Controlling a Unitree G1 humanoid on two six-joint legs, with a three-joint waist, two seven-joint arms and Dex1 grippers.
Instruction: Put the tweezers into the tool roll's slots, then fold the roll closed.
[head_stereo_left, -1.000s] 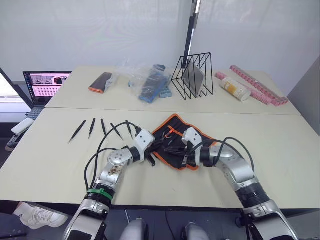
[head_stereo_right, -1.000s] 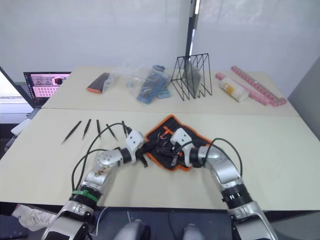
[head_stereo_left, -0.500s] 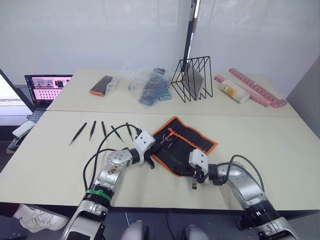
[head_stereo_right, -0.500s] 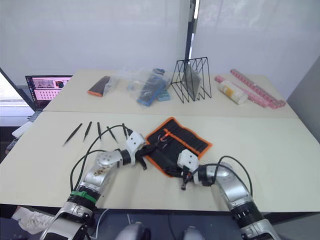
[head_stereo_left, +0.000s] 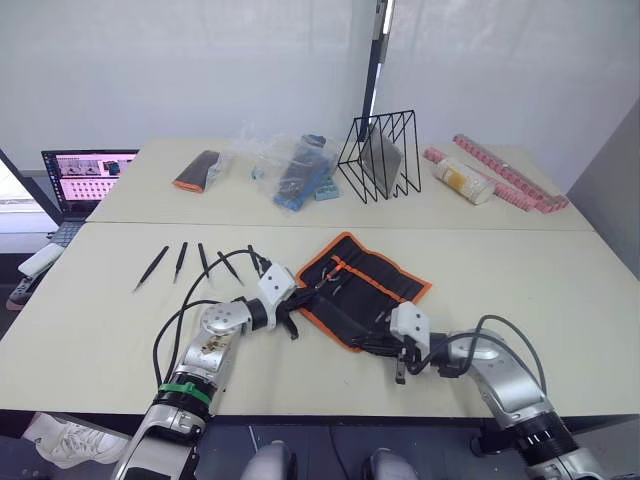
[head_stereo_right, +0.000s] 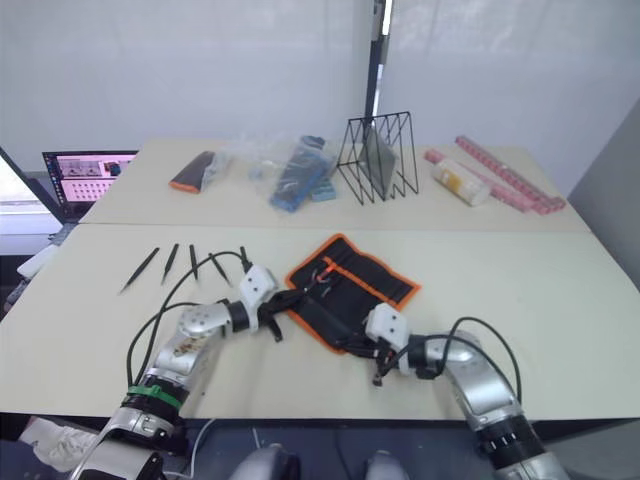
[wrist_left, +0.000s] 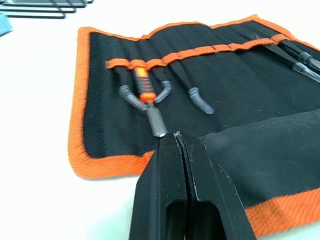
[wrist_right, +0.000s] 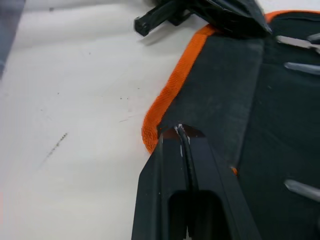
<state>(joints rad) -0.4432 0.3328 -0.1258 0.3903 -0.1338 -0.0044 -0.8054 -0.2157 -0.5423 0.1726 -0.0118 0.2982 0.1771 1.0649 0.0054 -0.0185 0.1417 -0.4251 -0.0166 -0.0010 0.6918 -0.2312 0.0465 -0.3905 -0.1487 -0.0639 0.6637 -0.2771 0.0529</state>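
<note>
Though clamped—both end effectors on tool roll

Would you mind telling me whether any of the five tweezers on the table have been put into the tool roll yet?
No, all five tweezers lie in a row on the table, apart from the tool roll.

Black fabric tool roll w/ orange edge trim and an orange stitched band across the slots; tools in it have grey tips, one w/ orange handle. Slim black metal tweezers, all five black. Pale cream desk. Black wire rack. Pink strips. Both claws: black fingers, white housing.
</note>
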